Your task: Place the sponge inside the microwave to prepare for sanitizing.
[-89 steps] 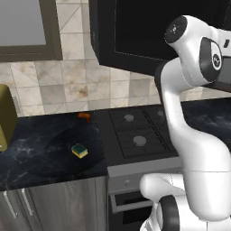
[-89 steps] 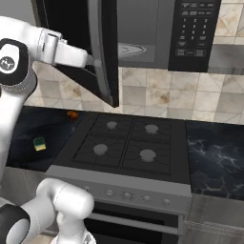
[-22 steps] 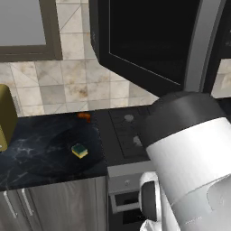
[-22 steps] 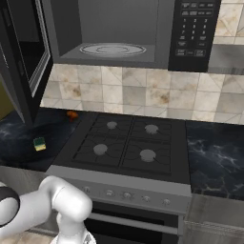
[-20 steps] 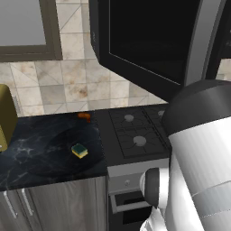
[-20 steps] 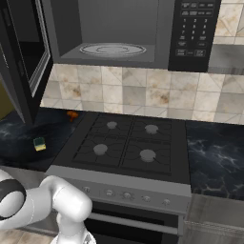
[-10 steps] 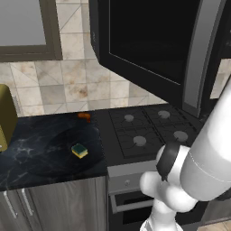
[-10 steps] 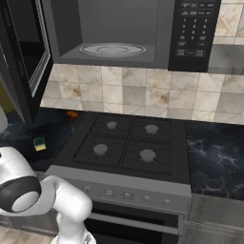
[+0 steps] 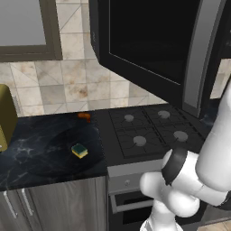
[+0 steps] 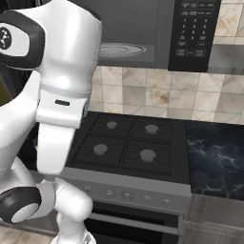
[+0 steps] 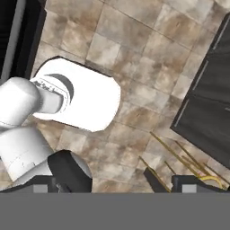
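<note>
Dark marble tabletop (image 9: 31, 153) left of stove (image 9: 144, 131), carrying sponge (image 9: 80, 150); microwave (image 10: 143, 33) above stove, door swung wide. Pincer (image 11: 114, 179) spread, grasping nothing, aimed floorward.

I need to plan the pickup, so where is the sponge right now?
In the left base view the sponge lies flat on the dark counter, left of the stove and in front of a small orange thing by the tiled wall.
</note>
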